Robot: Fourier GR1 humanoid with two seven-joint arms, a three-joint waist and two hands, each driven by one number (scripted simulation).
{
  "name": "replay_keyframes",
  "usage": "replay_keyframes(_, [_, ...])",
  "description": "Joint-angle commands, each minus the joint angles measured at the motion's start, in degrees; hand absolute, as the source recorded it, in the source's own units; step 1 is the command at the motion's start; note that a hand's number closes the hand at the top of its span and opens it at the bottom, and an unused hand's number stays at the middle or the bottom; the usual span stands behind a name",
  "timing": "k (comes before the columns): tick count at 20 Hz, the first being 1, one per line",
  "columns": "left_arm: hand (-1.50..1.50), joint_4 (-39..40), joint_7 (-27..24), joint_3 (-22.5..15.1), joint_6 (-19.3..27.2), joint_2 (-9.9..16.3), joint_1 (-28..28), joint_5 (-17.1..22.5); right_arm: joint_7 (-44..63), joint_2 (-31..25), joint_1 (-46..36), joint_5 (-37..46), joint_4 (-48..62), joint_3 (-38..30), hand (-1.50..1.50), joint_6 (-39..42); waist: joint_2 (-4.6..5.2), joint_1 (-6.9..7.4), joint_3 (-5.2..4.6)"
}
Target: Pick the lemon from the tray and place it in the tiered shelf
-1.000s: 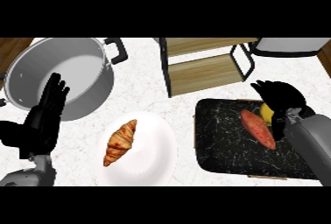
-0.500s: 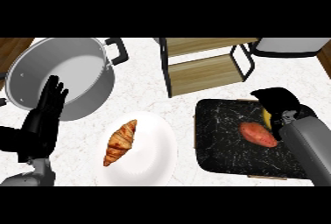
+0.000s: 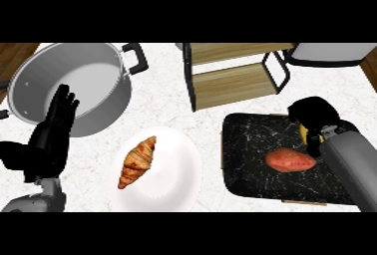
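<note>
A black marbled tray (image 3: pixel 250 149) lies at the right of the counter. On it rests a reddish sweet potato (image 3: pixel 291 160). Only a thin yellow sliver of the lemon (image 3: pixel 303 131) shows beside my right hand (image 3: pixel 315 115), whose curled fingers cover it over the tray's far right part. The wooden tiered shelf (image 3: pixel 230 75) with black posts stands just beyond the tray. My left hand (image 3: pixel 50 135) rests open, fingers up, at the left, in front of the pot.
A large steel pot (image 3: pixel 66 84) with a black handle stands at the back left. A white plate (image 3: pixel 175 179) carrying a croissant (image 3: pixel 138 161) sits left of the tray. A grey appliance (image 3: pixel 331 53) is at the back right.
My right hand has closed down over the lemon, hiding most of it. The sweet potato has rolled from lying diagonally to lying crosswise on the tray. The left hand has stayed still.
</note>
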Motion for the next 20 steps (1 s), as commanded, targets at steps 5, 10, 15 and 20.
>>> replay_keyframes(5, [0.0,-1.1,1.4,0.4,-0.1,0.3,2.0,0.0,11.4,19.5,9.1,-3.5,-11.4,0.4,1.5,-5.6,-0.12,-1.32,0.36])
replay_keyframes(10, [0.0,-0.7,1.8,0.0,0.2,0.1,0.8,-0.5,16.1,28.4,10.3,-7.0,-16.7,0.6,1.5,-5.2,0.19,-1.0,0.37])
replay_keyframes(15, [0.0,-0.6,1.4,0.2,-0.3,-0.4,2.1,0.3,23.2,28.7,14.5,-13.3,-33.8,4.7,1.5,-3.6,-0.11,-1.35,0.28])
replay_keyframes(20, [0.0,-0.8,1.8,1.1,-1.4,0.6,2.0,1.3,33.4,28.9,11.6,-22.0,-48.6,4.2,1.5,-9.8,-0.21,-1.25,0.27])
